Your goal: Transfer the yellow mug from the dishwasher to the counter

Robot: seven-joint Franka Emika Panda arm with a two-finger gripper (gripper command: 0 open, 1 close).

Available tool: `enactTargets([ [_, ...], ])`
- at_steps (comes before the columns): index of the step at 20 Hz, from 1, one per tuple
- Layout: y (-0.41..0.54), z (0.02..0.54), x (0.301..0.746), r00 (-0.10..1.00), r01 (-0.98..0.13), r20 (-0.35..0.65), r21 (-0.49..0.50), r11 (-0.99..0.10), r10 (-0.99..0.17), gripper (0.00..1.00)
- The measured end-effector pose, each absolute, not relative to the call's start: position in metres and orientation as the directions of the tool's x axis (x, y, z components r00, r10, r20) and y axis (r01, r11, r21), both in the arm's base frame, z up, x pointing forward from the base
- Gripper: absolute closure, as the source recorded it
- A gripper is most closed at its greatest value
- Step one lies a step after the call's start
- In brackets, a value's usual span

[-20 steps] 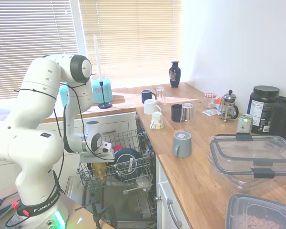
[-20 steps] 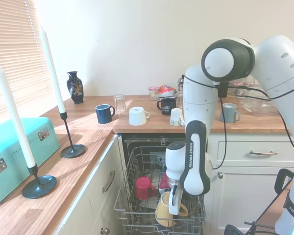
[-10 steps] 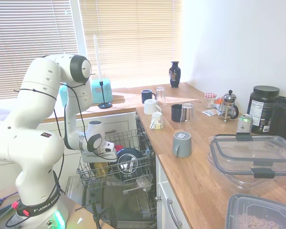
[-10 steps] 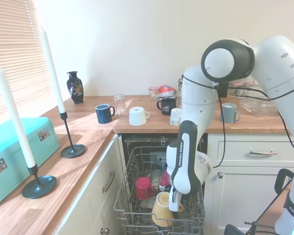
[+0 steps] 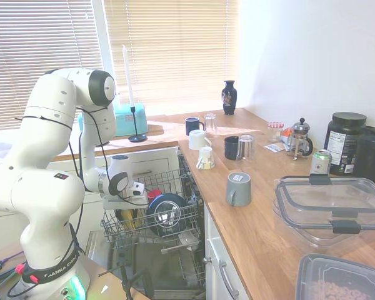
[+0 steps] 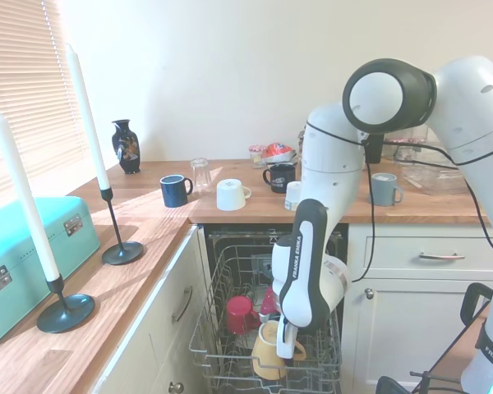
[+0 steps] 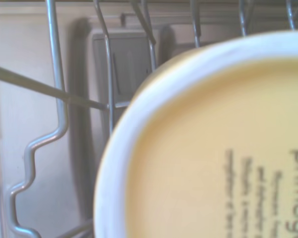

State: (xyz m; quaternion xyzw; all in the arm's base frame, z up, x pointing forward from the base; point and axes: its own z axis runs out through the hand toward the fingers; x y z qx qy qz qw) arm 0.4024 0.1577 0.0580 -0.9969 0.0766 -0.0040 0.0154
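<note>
The yellow mug [image 6: 267,351] sits in the wire rack of the dishwasher [image 6: 222,361], near the rack's front edge, upside down with its base turned up toward the arm. In the wrist view the yellow mug [image 7: 213,144] fills most of the picture, the white edge of its base curving across blurred rack wires and some dark print showing on its underside. The gripper [image 6: 286,355] reaches down to the mug's upturned base from above, with a dark finger at or over the base on the handle side; whether the fingers have closed on the mug or merely stand about it cannot be told from these pictures. In the first exterior view only a patch of the yellow mug [image 5: 130,218] shows through the rack wires below the gripper [image 5: 135,199], just beside a dark blue plate [image 5: 165,214] standing on edge in the rack. A red cup [image 6: 240,313] lies in the rack just behind the mug. Above, on the counter [image 6: 230,209], a white mug [image 6: 231,194], a navy mug [image 6: 175,190], a clear glass [image 6: 200,173] and a grey mug [image 6: 384,188] stand well apart from the dishwasher's contents, with a dark vase [image 6: 125,146] near the counter's far corner.
</note>
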Motion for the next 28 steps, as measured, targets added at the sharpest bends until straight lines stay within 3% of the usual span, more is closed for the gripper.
enactTargets([
  [16,0.154,0.059,0.406,0.977,-0.212,0.009,-0.032,-0.977,-0.213,1.00],
  [25,0.146,0.139,0.414,0.970,-0.230,0.063,-0.043,-0.972,-0.233,1.00],
  [28,0.140,0.175,0.427,0.959,-0.253,0.124,-0.047,-0.966,-0.257,1.00],
])
